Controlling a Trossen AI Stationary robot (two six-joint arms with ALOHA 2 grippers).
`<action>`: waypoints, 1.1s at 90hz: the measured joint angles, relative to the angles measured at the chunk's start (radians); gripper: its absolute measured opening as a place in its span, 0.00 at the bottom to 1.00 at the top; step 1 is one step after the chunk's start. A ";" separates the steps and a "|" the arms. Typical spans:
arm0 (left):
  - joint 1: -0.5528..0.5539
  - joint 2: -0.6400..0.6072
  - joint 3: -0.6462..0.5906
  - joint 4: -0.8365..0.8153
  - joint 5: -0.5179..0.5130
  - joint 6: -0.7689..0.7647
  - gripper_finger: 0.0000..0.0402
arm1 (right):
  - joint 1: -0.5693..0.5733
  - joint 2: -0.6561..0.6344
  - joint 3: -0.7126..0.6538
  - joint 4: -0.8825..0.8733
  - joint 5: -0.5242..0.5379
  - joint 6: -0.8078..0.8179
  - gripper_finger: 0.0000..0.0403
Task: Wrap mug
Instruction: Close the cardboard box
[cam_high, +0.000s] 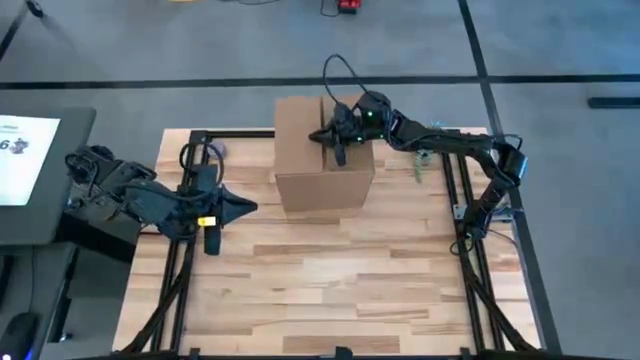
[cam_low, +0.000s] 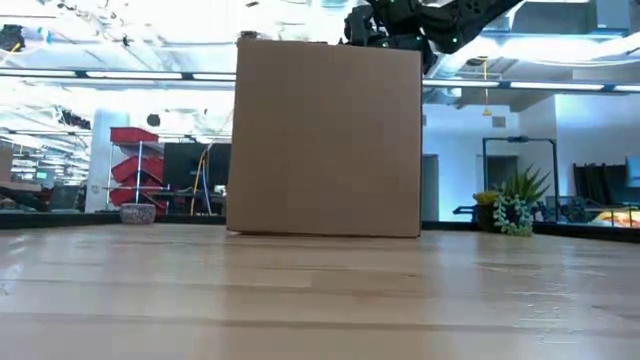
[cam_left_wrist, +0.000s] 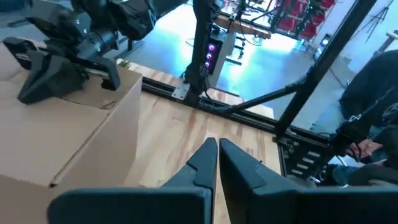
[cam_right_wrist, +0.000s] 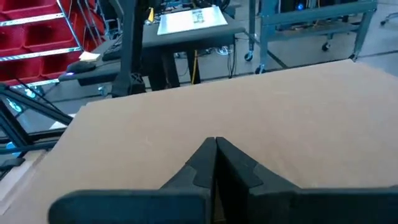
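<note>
My right gripper (cam_high: 325, 136) hovering fingers closed over the cardboard box (cam_high: 322, 155), left gripper (cam_high: 250, 208) idling closed beside it, wooden table (cam_high: 330, 280), workshop behind.

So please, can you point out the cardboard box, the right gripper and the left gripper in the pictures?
cardboard box (cam_low: 325, 140), low view, middle of its front face.
right gripper (cam_high: 338, 150), high view, at its shut fingertips over the box top.
left gripper (cam_high: 252, 208), high view, at its shut fingertips above the table.
</note>
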 joint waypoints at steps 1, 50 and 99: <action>0.000 0.000 0.000 -0.001 -0.002 -0.001 0.00 | 0.002 -0.006 -0.001 -0.002 0.000 0.004 0.00; 0.000 0.015 0.000 -0.021 -0.036 -0.014 0.00 | 0.039 -0.075 0.001 -0.098 0.047 0.138 0.00; 0.031 0.028 0.000 -0.048 -0.103 -0.122 0.00 | 0.079 -0.110 0.002 0.068 0.060 0.103 0.00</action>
